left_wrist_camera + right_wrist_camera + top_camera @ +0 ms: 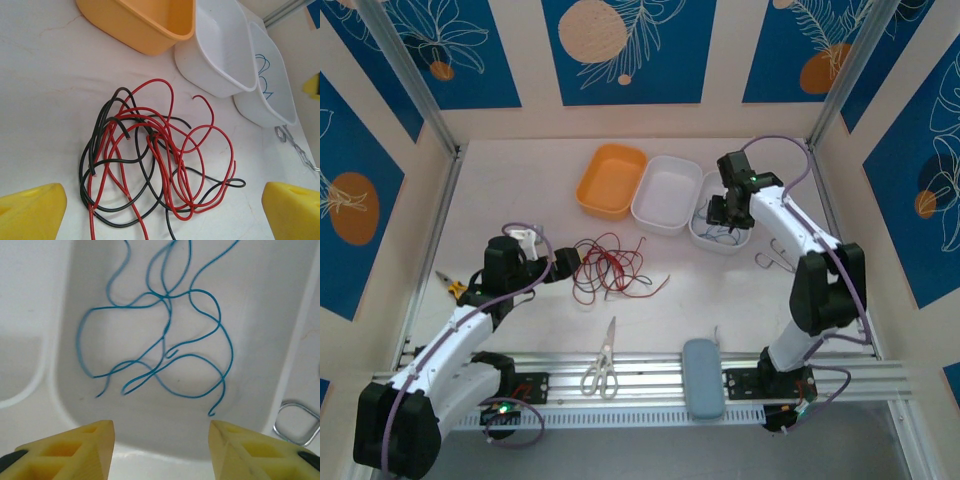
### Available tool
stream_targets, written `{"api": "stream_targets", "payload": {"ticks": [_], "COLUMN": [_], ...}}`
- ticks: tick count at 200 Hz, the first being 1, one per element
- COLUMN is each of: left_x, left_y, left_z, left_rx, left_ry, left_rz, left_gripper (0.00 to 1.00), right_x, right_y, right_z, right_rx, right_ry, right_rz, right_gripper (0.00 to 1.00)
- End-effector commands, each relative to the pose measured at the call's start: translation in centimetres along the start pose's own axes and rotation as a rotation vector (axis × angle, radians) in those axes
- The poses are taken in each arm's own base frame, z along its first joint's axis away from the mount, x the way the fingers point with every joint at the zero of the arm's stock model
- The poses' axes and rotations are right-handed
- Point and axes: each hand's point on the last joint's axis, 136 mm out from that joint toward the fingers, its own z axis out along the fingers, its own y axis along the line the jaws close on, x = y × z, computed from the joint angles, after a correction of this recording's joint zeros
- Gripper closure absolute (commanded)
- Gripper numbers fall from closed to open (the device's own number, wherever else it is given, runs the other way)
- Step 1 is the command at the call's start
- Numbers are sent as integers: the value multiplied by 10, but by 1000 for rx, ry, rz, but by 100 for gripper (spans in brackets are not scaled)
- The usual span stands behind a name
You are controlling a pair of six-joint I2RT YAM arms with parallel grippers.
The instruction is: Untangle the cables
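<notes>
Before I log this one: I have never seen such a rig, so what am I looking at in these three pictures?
Two robot arms are bolted at the table's near edge. One picture looks down from above; the other two come from a camera on each wrist, hence the yellow fingers. The left gripper, open, faces a tangle of red and black cables. The right gripper, open, hangs above a white bin holding the blue cable. Nothing is held. An orange bin and scissors also lie there.
</notes>
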Motion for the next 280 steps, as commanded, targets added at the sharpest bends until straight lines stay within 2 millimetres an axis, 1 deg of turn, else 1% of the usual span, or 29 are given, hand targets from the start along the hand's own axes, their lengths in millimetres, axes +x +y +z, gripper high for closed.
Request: {"api": "stream_targets", "payload": {"ticks": [1,24,47,69,86,118,141,157,174,197,220,228,252,261,280], "left_x": [-1,-4,-3,-1,0,0,-2,-3,-4,-2,-1,-1,-1,0,1], "left_y": [8,9,12,18,20,20,22,25,26,28,28,28,26,26,24], "left_z": [-1,2,6,11,15,22,27,31,35,40,44,45,47,48,48], "left_rx": [-30,-22,-26,-52,-61,-58,-75,-91,-102,-109,-107,-106,-95,-95,-91], "left_ry": [-15,-39,-38,-16,3,20,23,27,36,49,55,56,58,60,63], "left_rz": [-15,-34,-45,-43,-40,-30,-17,-12,-5,1,1,2,4,6,11], "left_gripper": [0,0,0,0,0,0,0,0,0,0,0,0,0,0,0], "right_x": [15,35,62,87,104,124,131,131,130,129,128,128,126,125,123], "right_y": [26,51,79,110,128,159,177,187,192,199,200,201,203,205,209], "right_z": [-30,-44,-45,-38,-31,-15,-2,8,20,30,41,45,50,49,41], "right_rx": [-82,-120,-168,-221,-238,-267,-280,-283,-271,-277,-274,-279,-293,-304,-324], "right_ry": [-26,-39,-21,6,35,92,131,154,171,188,204,213,229,226,203], "right_rz": [-9,-35,-35,-34,-25,-41,-59,-66,-66,-65,-45,-38,-27,-31,-51], "right_gripper": [46,44,43,42,42,42,42,43,44,48,54,57,73,81,93]}}
